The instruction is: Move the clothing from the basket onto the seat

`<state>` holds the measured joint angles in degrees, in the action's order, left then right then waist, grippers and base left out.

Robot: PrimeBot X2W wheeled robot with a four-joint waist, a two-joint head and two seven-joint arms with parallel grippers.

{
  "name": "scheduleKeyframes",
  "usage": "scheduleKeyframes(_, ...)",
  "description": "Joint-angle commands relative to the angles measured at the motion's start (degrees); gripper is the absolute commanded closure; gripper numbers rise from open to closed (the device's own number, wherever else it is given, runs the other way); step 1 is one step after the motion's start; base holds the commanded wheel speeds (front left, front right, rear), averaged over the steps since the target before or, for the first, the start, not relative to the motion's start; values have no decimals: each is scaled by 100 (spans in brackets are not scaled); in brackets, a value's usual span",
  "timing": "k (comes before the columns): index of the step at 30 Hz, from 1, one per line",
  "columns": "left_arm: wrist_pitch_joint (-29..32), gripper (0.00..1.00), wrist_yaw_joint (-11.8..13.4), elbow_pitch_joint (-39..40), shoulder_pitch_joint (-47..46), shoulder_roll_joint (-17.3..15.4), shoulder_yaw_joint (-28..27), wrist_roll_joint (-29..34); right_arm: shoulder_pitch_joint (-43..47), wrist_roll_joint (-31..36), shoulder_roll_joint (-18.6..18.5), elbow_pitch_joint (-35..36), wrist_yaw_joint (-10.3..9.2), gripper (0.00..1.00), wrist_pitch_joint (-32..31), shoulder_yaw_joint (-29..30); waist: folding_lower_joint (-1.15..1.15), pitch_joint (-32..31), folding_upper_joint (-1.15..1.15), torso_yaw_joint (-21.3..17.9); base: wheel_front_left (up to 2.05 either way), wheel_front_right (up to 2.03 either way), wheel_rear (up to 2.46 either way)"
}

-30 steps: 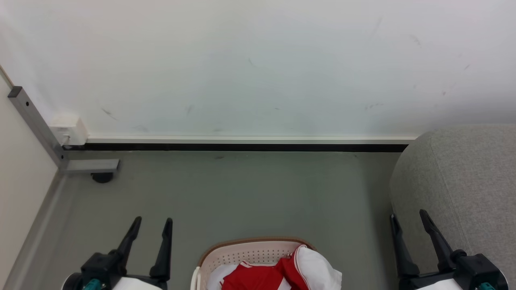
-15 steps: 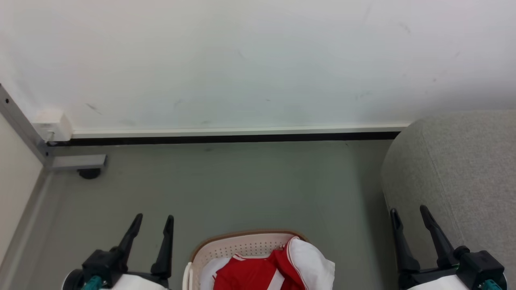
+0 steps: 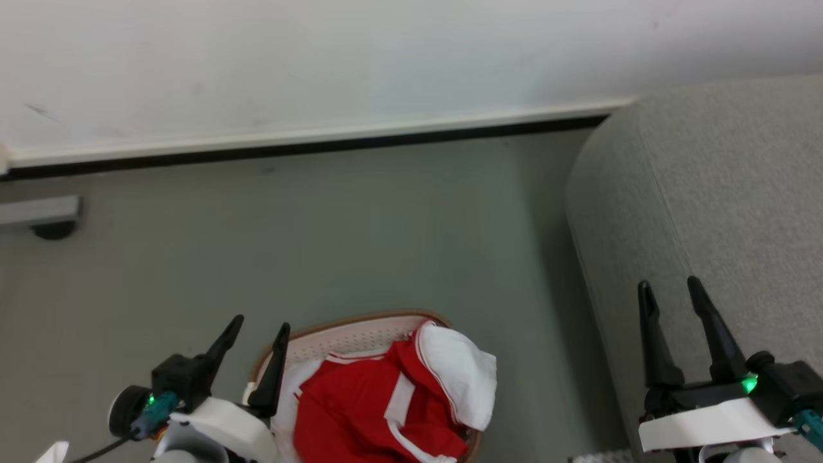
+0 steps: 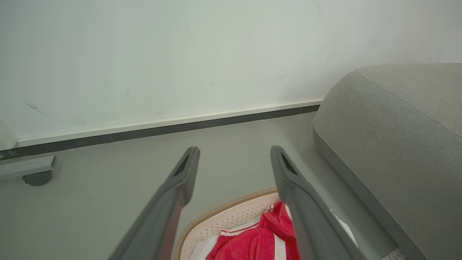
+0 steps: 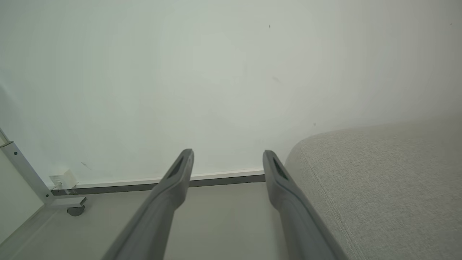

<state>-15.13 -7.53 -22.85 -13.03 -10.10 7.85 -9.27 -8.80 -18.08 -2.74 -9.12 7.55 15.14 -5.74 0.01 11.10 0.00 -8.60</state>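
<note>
Red clothing (image 3: pixel 360 405) with white sleeves and stripe trim is heaped in the cream basket (image 3: pixel 334 334) on the floor at the bottom centre of the head view. A white sleeve (image 3: pixel 460 373) hangs over the basket's right rim. My left gripper (image 3: pixel 260 325) stands open at the basket's left rim, nothing between its fingers. In the left wrist view the clothing (image 4: pixel 252 242) and the basket (image 4: pixel 231 218) lie below the open left gripper (image 4: pixel 234 153). The grey seat (image 3: pixel 707 193) fills the right side. My right gripper (image 3: pixel 669 289) is open over the seat's front edge. In the right wrist view the seat (image 5: pixel 379 187) lies right of the open right gripper (image 5: pixel 227 155).
A white wall with a white and black baseboard (image 3: pixel 308 143) runs across the back. A grey metal foot on a dark caster (image 3: pixel 48 222) stands at the far left. Grey floor (image 3: pixel 321 244) stretches between the basket, the wall and the seat.
The head camera has tilted down and turned right, so the wall slid up and more of the basket and seat show. Both grippers stay open; the left one now stands by the basket's rim.
</note>
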Motion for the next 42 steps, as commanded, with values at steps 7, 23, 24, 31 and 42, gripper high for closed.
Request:
scheduleKeyframes(7,-3,0,9,-1200,-745,-410,679,-285,-317,-188,-25,202,-12,0,1,112,-1,920,0,-789,0,0,0)
scheduleKeyframes(23,404,0,9,-3538,-2345,-971,2652,-1037,-721,-698,-19,756,-12,0,-1,-44,-1,2488,0,-1554,0,0,0)
scheduleKeyframes(24,473,0,9,-3607,-2417,-1002,2749,-1128,-745,-735,-19,785,-12,0,0,-56,-1,2568,0,-1587,0,0,0)
scheduleKeyframes(31,910,0,8,-3957,-2885,-1351,3225,-1567,-837,-990,-19,975,-12,0,0,-326,-1,3198,0,-1963,0,0,0)
scheduleKeyframes(42,1469,38,8,-4276,-3305,-1469,3889,-1880,-830,-1210,-19,1076,-12,0,0,-489,-1,3580,0,-2131,0,0,0)
